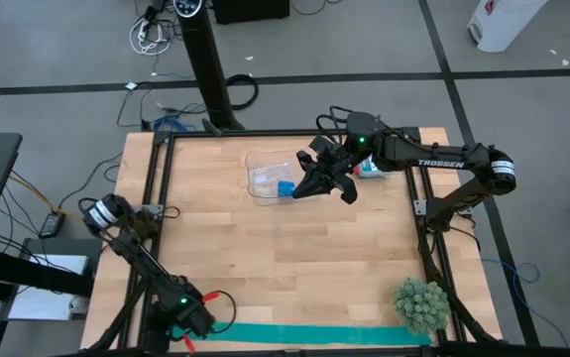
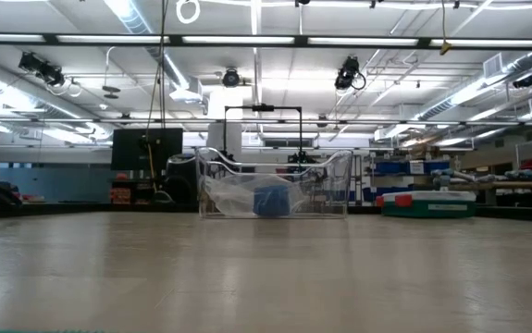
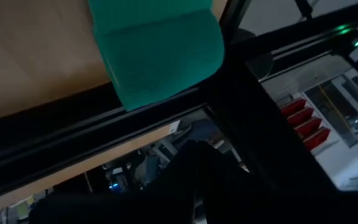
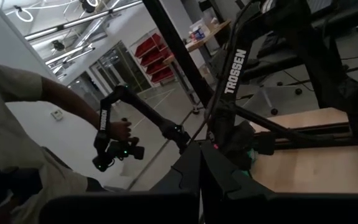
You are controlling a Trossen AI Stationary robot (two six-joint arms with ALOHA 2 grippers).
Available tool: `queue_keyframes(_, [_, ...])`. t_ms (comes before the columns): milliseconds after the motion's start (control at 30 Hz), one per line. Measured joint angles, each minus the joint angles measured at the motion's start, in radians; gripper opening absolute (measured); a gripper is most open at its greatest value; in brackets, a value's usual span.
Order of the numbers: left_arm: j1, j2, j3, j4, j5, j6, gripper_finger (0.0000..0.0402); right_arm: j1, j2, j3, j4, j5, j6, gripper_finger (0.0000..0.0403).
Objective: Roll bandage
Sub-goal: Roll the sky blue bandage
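High view: soft teal bandage (image 1: 309, 336), a long flat ribbon on pale wood-grain table (image 1: 265, 258).
Left gripper (image 1: 187, 332) hovers by its end; right gripper (image 1: 326, 178) hovers closed, empty.

Overhead and table-level views share the table (image 1: 294, 268); wrist cameras look close.

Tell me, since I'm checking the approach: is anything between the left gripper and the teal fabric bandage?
Nothing visible. The left gripper sits at the table's near edge, right at the left end of the flat teal fabric bandage; it isn't touching it.
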Motion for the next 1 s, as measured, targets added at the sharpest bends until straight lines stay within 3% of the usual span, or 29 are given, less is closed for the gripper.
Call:
queue_keyframes(533, [-0.026, 0.0, -0.004, 0.055, -0.162, -0.03, 0.0019, 0.0, -0.01, 0.0, 0.061, -0.002, 0.027, 0.0])
queue_keyframes(1000, [-0.033, 0.0, -0.06, 0.179, -0.098, -0.062, 0.0019, 0.0, -0.01, 0.0, 0.06, -0.002, 0.029, 0.0])
